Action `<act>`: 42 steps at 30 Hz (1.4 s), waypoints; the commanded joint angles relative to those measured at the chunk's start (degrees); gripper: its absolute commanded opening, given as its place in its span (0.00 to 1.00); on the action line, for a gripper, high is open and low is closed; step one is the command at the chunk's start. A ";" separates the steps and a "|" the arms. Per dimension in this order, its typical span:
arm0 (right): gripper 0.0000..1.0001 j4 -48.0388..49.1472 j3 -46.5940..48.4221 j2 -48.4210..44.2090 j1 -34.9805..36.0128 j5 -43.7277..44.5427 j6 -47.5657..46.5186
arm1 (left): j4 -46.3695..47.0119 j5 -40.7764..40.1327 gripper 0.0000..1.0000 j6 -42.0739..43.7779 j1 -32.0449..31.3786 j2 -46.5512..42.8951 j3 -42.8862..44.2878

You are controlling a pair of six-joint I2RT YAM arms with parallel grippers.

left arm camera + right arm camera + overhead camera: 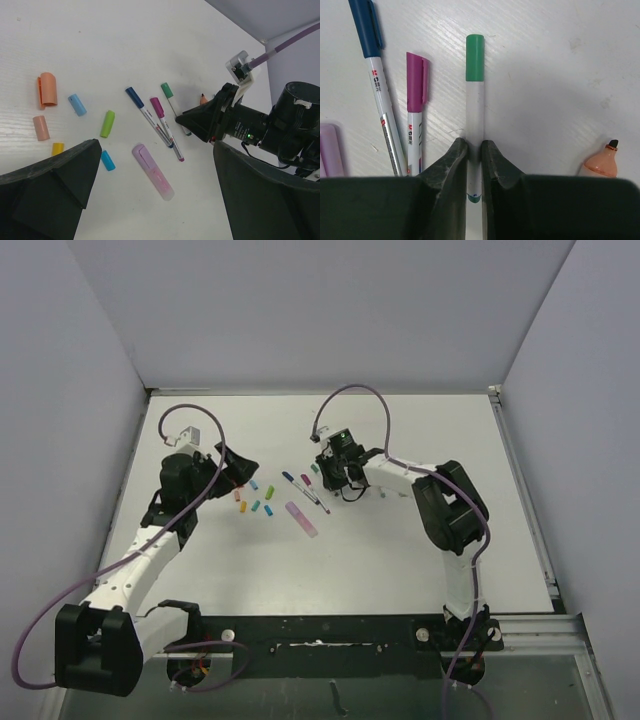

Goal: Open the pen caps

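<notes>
The right pincer (474, 146) is pinched shut on the barrel of a slim white plastic pen (475, 107). The pen lies flat on the white table (420, 560), its short green plastic cap (475, 57) on and pointing away from the fingers. The hold sits well back from the cap, which leaves that end free for the left pincer (240, 468), wide open and empty near the loose coloured caps (77, 105). A straight lift before any pull looks wisest, since a magenta-capped white pen (415, 85) lies just beside on one side, and the pull should run along the barrel. The other side is bare as far as an uncapped orange marker (601, 162). The table edges are well apart from the work — room all round.
</notes>
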 commanded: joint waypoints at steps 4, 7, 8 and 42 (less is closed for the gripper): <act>0.00 4.74 -6.39 -6.81 -1.11 1.24 0.96 | 8.34 -0.40 0.95 -3.71 -2.93 1.64 -1.04; 0.00 9.64 -11.02 -12.83 -0.09 1.08 0.65 | 11.87 -1.90 0.94 -5.47 -5.79 3.68 -1.49; 0.00 11.06 -12.92 -14.67 0.21 0.76 0.62 | 12.88 -2.30 0.94 -5.84 -6.86 4.62 -1.32; 0.00 21.00 -24.82 -33.73 12.30 0.15 1.96 | 28.72 -1.20 0.66 -13.90 -17.55 20.67 2.92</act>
